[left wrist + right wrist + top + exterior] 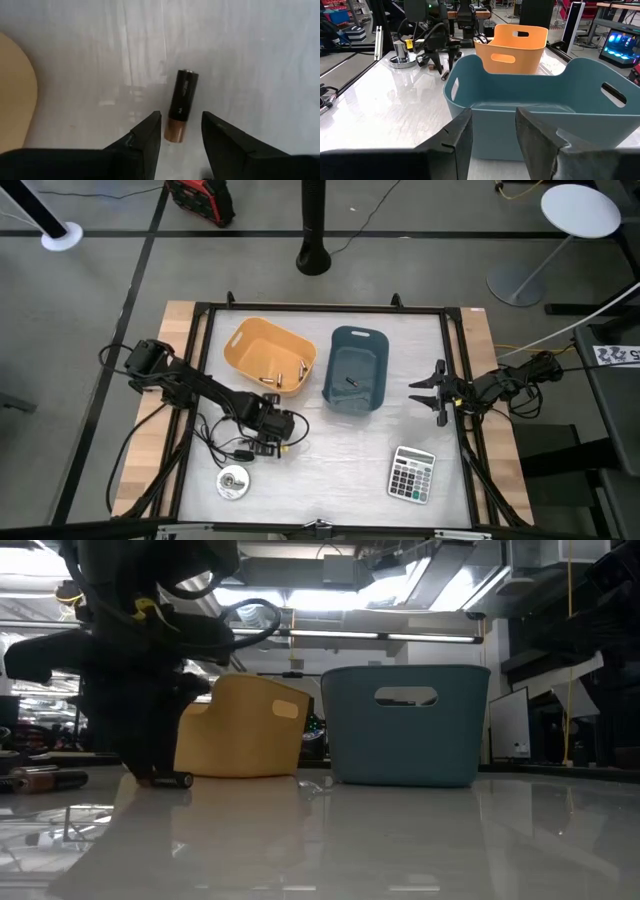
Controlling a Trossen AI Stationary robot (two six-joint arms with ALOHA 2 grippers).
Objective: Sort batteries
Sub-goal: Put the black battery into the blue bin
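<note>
A dark battery point(182, 97) with a coppery end point(175, 132) lies flat on the white table. My left gripper point(181, 116) is open, pointing down, with one finger on each side of the coppery end and a gap showing at both. In the high view the left gripper point(275, 425) stands in front of the orange bin point(270, 355), which holds several batteries point(275, 378). One dark battery point(350, 382) lies in the blue bin point(355, 368). In the low view the battery point(182, 780) lies at the left gripper's point(155, 775) foot. My right gripper point(432, 392) waits open at the table's right edge.
A calculator point(411, 473) lies near the front right. A round silver disc point(233, 481) and a thin black cable point(220, 442) lie by the left gripper on its near-left side. The right wrist view looks into the blue bin point(535, 115), with the orange bin point(515, 47) behind it.
</note>
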